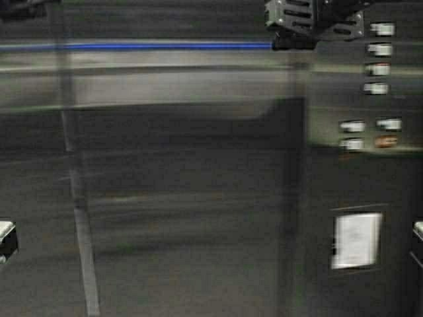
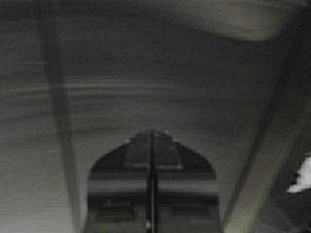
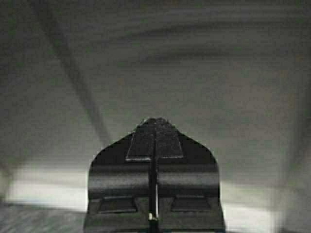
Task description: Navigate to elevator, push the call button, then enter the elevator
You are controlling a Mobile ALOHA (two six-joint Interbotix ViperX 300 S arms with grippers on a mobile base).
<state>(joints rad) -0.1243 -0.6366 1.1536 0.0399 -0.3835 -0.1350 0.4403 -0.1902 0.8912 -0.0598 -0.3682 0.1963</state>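
Brushed steel panels of the elevator (image 1: pixel 185 198) fill the high view, with a pale horizontal handrail band (image 1: pixel 165 66) and a thin blue line above it. The call button is out of view. At the top of the high view, my right gripper (image 1: pixel 293 41) is raised close to the steel wall, just left of a column of buttons. Its wrist view shows the right gripper (image 3: pixel 155 119) shut, with nothing between the jaws, pointing at bare steel. My left gripper (image 2: pixel 151 132) is also shut and empty, facing a steel panel with a vertical seam (image 2: pixel 60 121).
A control panel with several pale buttons (image 1: pixel 378 66) and one orange-lit button (image 1: pixel 386 140) is on the right wall. Below it hangs a white notice (image 1: pixel 357 239). A vertical panel seam (image 1: pixel 79 218) runs down the left. Parts of the robot's frame (image 1: pixel 5 238) show at both side edges.
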